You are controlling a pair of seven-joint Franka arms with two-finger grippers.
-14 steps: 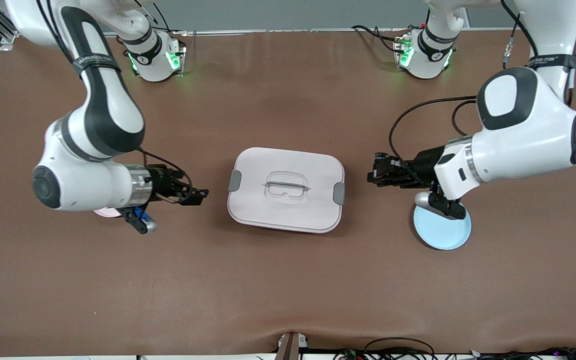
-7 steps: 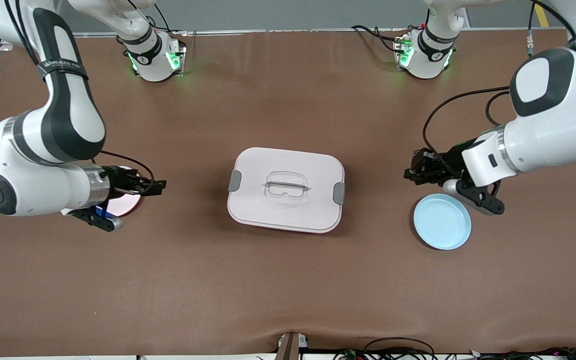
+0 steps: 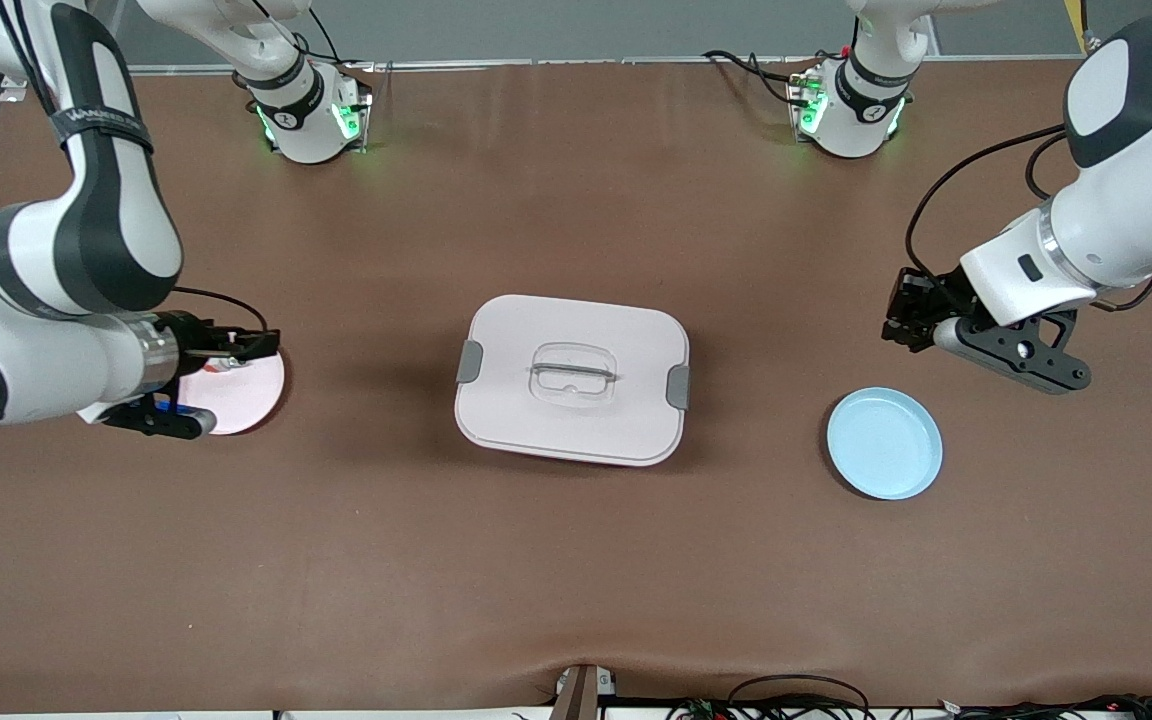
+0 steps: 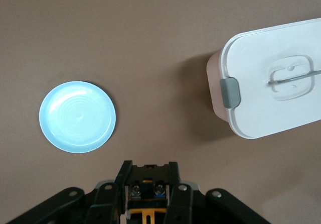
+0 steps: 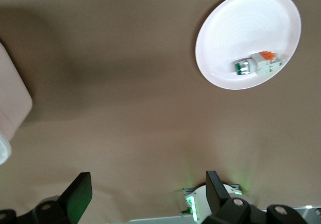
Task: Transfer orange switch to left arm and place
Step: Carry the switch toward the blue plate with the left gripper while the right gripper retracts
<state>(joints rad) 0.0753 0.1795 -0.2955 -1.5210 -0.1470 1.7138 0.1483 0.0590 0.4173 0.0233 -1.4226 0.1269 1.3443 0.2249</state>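
Observation:
My left gripper point(image 3: 898, 318) is shut on the orange switch point(image 4: 148, 184), a small black block with an amber part, held between the fingers point(image 4: 124, 176). It hangs over bare table near the blue plate point(image 3: 884, 445), at the left arm's end. The white lidded box point(image 3: 571, 378) stands mid-table and also shows in the left wrist view point(image 4: 276, 88). My right gripper point(image 3: 258, 346) is open and empty over the rim of the pink plate point(image 3: 246, 395); its fingers point(image 5: 80, 191) stand wide apart.
A small white-and-green switch point(image 5: 256, 63) with a red bit lies on the pink plate point(image 5: 235, 28). The blue plate point(image 4: 77, 116) holds nothing. The box corner point(image 5: 12, 103) shows in the right wrist view. Brown table lies open nearer the front camera.
Both grippers have drawn back from the box, each toward its own end of the table. The left gripper moved off the blue plate; the right gripper now hangs over the pink plate.

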